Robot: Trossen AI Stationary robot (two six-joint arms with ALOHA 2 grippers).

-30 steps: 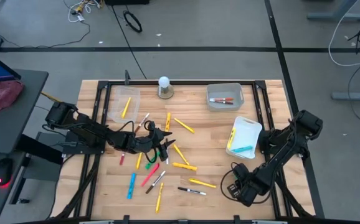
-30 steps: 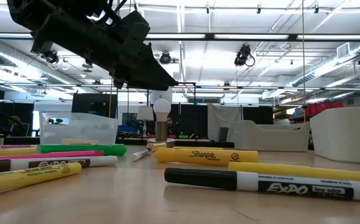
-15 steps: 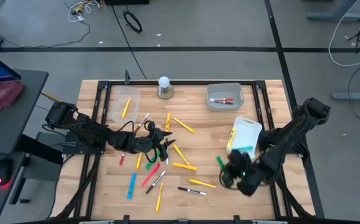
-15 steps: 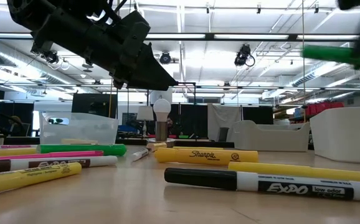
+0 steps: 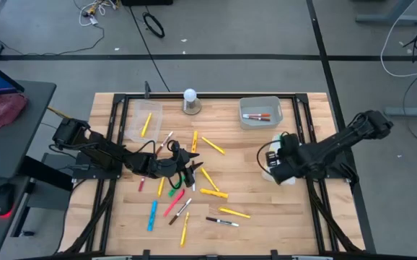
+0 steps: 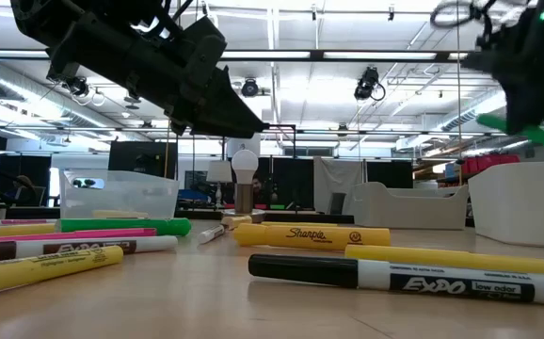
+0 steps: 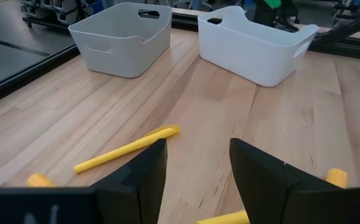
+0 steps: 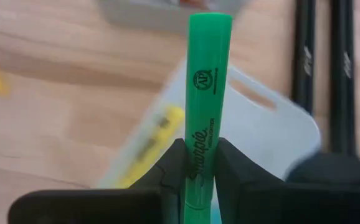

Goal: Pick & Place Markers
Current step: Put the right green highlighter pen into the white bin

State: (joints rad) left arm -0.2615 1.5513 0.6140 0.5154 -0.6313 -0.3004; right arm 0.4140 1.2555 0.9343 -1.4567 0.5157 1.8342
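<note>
My right gripper [image 5: 277, 162] is shut on a green marker [image 8: 208, 81] and hangs over the white bin [image 8: 273, 124] at the table's right. The green marker's end also shows in the low view [image 6: 526, 132]. My left gripper [image 5: 190, 162] stands open, low over the middle of the table, with nothing between its fingers [image 7: 195, 180]. Loose markers lie flat on the wood around it: yellow ones [image 5: 214, 193], a pink one [image 5: 174, 204], a blue one [image 5: 152, 215] and a black-and-white one [image 5: 223, 222]. My right gripper pinches the green marker's barrel [image 8: 200, 152] between its two fingers [image 8: 174, 168], near one end. The marker runs along the fingers and sticks out well past their tips. It is lifted clear, slanting down above the white bin.
A grey bin [image 5: 260, 112] with markers stands at the far right. A clear bin [image 5: 143, 121] holding a yellow marker stands at the far left. Between them is a white knob [image 5: 190, 100]. A yellow marker and a blue one lie in the white bin [image 8: 152, 140]. A black frame edges the table.
My right gripper has risen from the table's near right corner and travelled toward the far edge, carrying the green marker clear of the wood to above the white bin. It has tipped more steeply downward on the way.
</note>
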